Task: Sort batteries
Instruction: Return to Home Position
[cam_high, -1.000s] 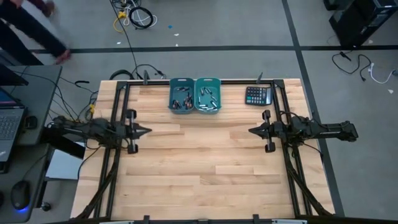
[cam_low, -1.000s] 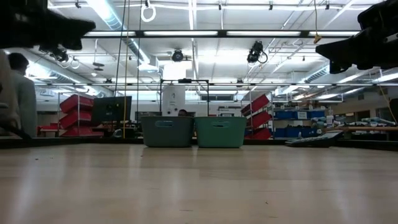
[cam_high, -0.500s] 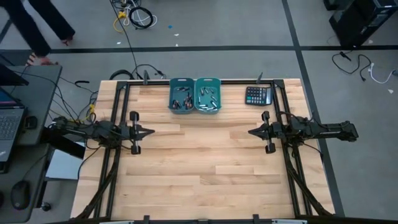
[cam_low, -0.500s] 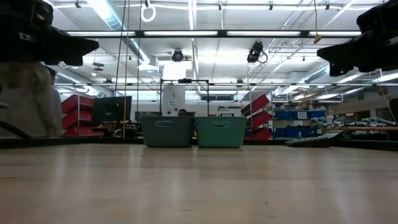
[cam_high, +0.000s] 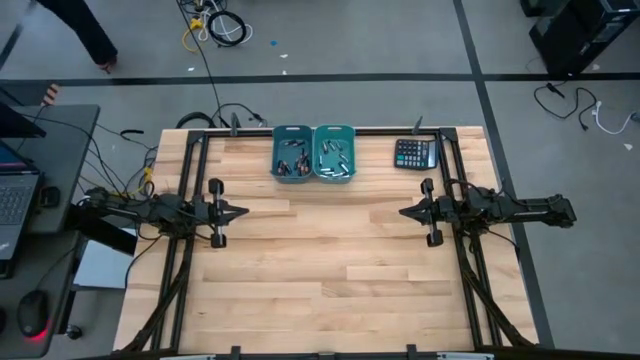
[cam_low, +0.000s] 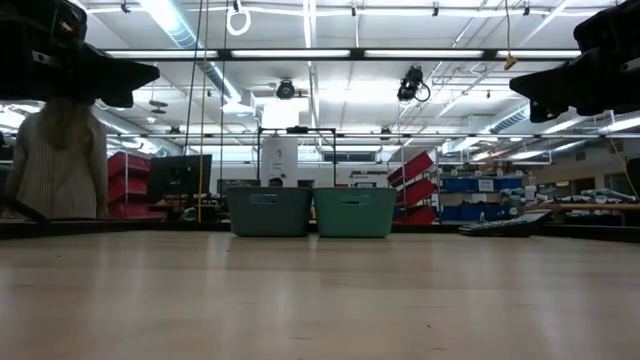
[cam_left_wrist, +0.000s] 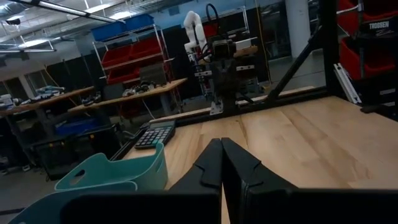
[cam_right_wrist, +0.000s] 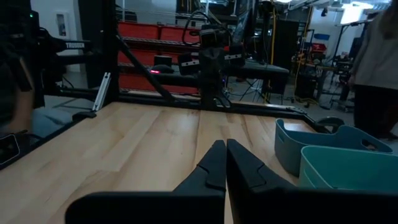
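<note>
Two teal plastic bins stand side by side, touching, at the middle of the far edge of the pale wooden counter (cam_high: 330, 270). The left bin (cam_high: 292, 152) holds the dark cylindrical batteries (cam_high: 290, 163), and the right bin (cam_high: 334, 152) holds the silvery-grey batteries (cam_high: 336, 162). A black calculator (cam_high: 415, 153) lies near the far right corner, apart from the bins. The left hand (cam_high: 240, 211) hangs above the counter's left side, pointing inward, its two dark fingers (cam_left_wrist: 210, 167) pressed together with nothing between them. The right hand (cam_high: 403, 211) faces it from the right side, its fingers (cam_right_wrist: 212, 164) likewise closed and empty. Both hands are well apart from the bins. A person in a light top (cam_low: 62, 165) stands beyond the counter
</note>
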